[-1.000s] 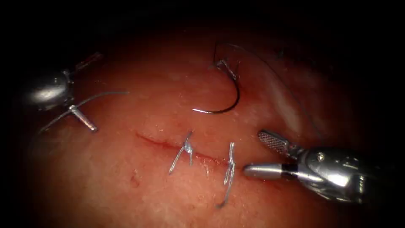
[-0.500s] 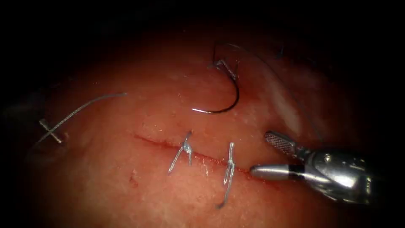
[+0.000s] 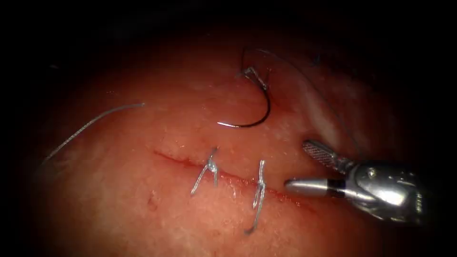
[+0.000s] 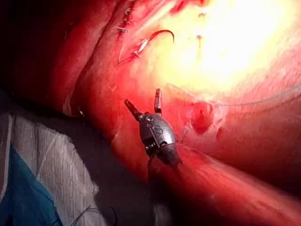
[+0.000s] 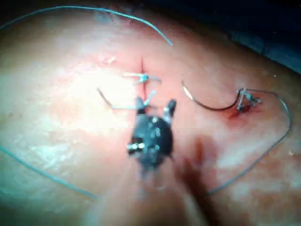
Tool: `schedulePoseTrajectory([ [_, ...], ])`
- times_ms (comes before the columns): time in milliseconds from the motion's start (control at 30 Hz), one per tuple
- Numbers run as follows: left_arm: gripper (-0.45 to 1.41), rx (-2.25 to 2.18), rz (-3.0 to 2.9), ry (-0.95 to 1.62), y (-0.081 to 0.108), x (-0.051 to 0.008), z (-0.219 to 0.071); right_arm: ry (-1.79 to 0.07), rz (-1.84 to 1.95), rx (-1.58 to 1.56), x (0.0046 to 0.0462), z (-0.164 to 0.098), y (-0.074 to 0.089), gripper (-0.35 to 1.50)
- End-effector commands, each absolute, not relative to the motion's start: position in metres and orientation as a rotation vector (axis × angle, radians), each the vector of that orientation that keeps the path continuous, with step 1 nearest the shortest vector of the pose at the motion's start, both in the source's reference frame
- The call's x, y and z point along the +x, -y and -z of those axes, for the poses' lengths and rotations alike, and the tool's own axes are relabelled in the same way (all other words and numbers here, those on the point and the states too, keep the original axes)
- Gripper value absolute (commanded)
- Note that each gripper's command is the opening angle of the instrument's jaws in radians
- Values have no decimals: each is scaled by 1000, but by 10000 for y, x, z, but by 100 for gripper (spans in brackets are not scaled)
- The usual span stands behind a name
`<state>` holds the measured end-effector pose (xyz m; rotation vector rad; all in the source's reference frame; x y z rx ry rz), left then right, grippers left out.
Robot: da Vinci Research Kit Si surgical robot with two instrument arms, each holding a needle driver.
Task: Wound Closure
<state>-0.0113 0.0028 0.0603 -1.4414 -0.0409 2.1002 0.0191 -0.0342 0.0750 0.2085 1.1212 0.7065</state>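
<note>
Two knotted stitches (image 3: 209, 167) cross the cut (image 3: 228, 177), whose left stretch remains unstitched. The needle (image 3: 254, 112) lies free on the tissue (image 3: 143, 209) beyond the cut. The right tool (image 3: 300, 164) and left tool (image 4: 143, 101) hold nothing, jaws spread wide.

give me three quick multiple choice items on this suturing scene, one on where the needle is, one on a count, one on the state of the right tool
1. Where is the needle?
A. in the right tool
B. lying free on the tissue above the cut
C. driven through the cut

2. How many tied stitches cross the cut?
A. two
B. four
C. none

3. The right end effector is:
A. shut on the thread
B. shut on the needle
C. open, holding nothing

Key: 1 B, the needle rests on the surface untouched by any tool. 2 A, one knot and a second sit on the cut. 3 C, its jaws stand apart beside the cut's right end.
</note>
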Motion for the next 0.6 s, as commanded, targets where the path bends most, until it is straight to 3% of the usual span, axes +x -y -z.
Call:
schedulePoseTrajectory([
  [33,41,-1453,-2087,57,-28,-124,-602,-1120,-698,211,193,-751,342,140],
  [600,57,-1633,-2403,255,116,-311,-541,-1144,-672,200,178,-721,338,126],
])
